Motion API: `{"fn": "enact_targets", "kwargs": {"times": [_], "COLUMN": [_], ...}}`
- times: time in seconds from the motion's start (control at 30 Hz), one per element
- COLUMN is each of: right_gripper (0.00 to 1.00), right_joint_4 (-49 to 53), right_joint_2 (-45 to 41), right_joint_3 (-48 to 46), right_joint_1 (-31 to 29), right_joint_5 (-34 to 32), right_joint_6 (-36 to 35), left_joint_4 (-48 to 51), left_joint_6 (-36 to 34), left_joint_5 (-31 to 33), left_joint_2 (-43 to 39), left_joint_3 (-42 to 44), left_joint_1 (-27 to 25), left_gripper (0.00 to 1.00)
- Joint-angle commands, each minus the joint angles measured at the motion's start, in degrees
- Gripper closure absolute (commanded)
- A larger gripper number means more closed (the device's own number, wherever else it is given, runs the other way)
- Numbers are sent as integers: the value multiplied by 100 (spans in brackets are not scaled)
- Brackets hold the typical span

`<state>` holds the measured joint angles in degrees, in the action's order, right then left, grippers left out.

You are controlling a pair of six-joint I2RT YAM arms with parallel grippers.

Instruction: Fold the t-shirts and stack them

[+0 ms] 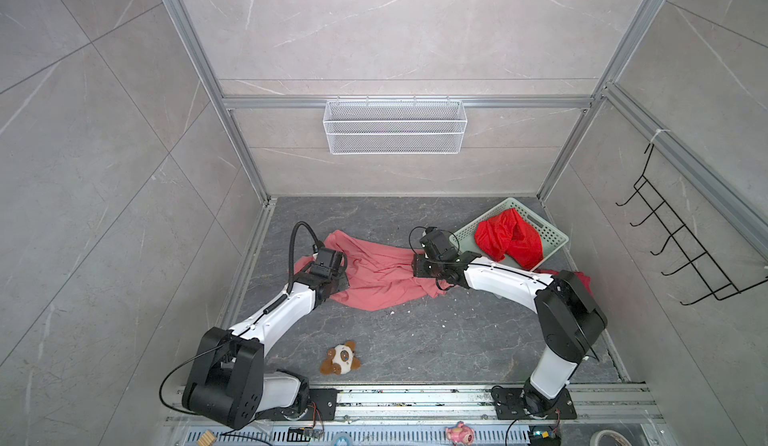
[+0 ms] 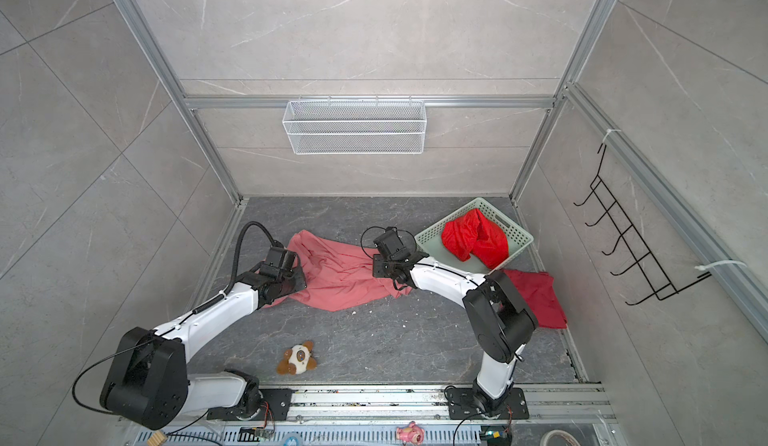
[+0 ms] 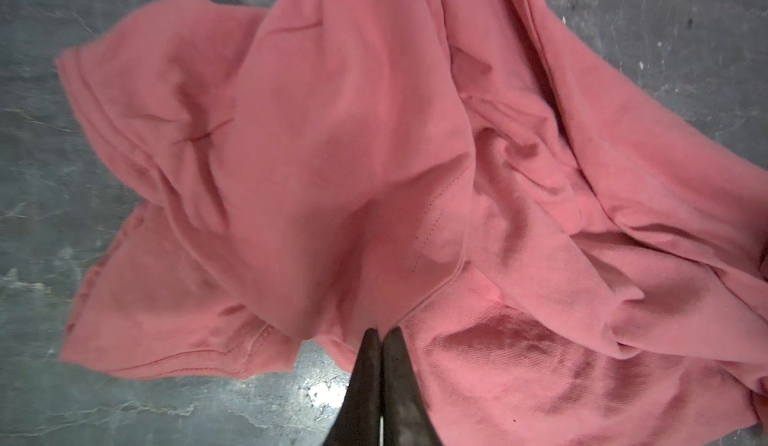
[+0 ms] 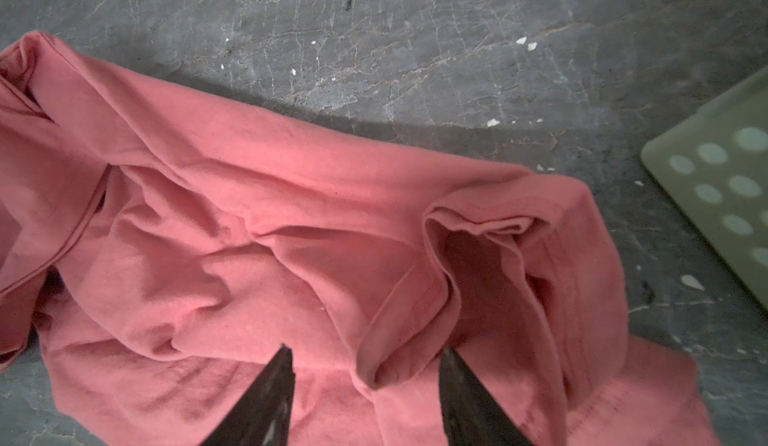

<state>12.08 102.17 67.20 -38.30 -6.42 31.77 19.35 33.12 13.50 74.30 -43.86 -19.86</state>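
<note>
Pink shirt (image 1: 374, 273): lies crumpled and unfolded on the table (image 1: 415, 340), mid-table between the two arms, in both top views.
Left gripper (image 3: 380, 334): jaws pressed together, pinching a fold of the pink shirt at a seam. The cloth gathers toward the tips in the left wrist view.
Right gripper (image 4: 368, 365): jaws stand moderately wide and hold nothing. Its fingers (image 4: 282, 377) sit low over the pink shirt, on either side of a raised fold near a hemmed opening.
Scarlet shirt (image 1: 509, 236): bunched inside the pale green basket (image 1: 544, 226), at the far right of the table.
Basket position: just beside the right end of the pink shirt. Whether they touch cannot be told.
Crimson shirt (image 2: 540, 298): lies flat on the table, on the near side of the basket, partly hidden by the right arm.
Plush toy (image 1: 340, 359): on the near part of the table, well apart from all three shirts.
</note>
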Motion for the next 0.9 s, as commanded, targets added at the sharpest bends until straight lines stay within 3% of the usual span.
{"fn": "enact_targets", "kwargs": {"times": [0.0, 0.57, 0.67, 0.83, 0.87], "right_gripper": [44, 51, 61, 100, 100], "right_joint_4": [248, 541, 549, 613, 612], "right_joint_2": [206, 818, 914, 905, 825], "right_joint_3": [337, 765, 818, 805, 768], "right_joint_1": [-75, -137, -133, -141, -135], "right_joint_5": [-80, -483, -481, -448, -533], "right_joint_6": [49, -29, -18, 105, 127], "left_joint_4": [137, 174, 222, 160, 127], "left_joint_6": [-102, -23, -87, -138, -153], "left_joint_5": [274, 344, 433, 584, 598], "left_joint_2": [-337, -1009, -1126, -1289, -1295], "left_joint_3": [0, -173, -296, -428, -468], "left_joint_1": [77, 232, 245, 323, 353], "left_gripper": [100, 100, 100, 100, 100]}}
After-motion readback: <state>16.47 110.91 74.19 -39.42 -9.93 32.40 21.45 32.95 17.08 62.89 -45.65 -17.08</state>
